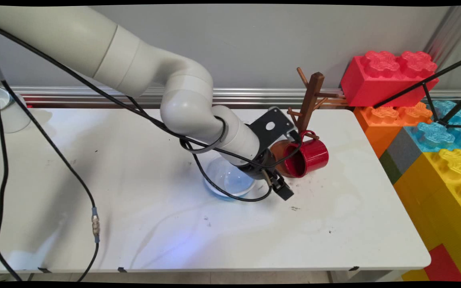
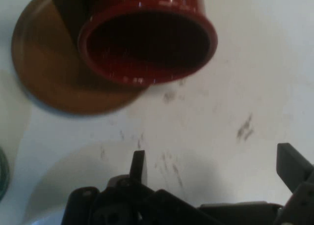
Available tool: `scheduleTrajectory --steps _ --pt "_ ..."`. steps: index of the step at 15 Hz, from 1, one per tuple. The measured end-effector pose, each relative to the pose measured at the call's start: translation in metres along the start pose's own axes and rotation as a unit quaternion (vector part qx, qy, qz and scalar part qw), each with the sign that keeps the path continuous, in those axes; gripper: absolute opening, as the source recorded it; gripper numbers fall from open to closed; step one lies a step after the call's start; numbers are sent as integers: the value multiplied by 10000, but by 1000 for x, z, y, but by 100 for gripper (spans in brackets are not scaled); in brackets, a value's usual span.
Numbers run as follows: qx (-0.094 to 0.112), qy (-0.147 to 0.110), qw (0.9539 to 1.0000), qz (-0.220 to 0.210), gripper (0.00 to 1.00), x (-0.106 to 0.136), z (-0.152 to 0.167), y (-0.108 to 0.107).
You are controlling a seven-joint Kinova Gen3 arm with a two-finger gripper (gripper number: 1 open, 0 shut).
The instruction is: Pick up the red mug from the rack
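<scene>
the white table takes up most of the main view, with scuff marks scattered over it. off its right edge a stack of big toy bricks is piled up in red, orange, blue and yellow. the white arm is stretched in from the upper left down to about the middle of the table, black cables draped off it. a wooden mug tree is stood near the back right, on a round brown base. a red mug is hung from one of its lower pegs by the handle, tilted, open mouth turned toward the camera and down-left. a pale blue and white bowl is sat on the table just beside the base, partly hidden under the wrist. the gripper is held low over the table, just below the mug and apart from it. in the hand view the fingers are seen spread wide with only bare table between them, nothing gripped.
</scene>
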Motion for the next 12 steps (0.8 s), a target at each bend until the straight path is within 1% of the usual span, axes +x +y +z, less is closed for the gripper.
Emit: scheduleTrajectory --steps 3,7,12 --pt "-94 255 9996 4 100 -2 7 -3" --pt "-224 617 9978 -45 100 -7 14 -6" --pt "-356 943 9947 -185 100 -11 21 -6"
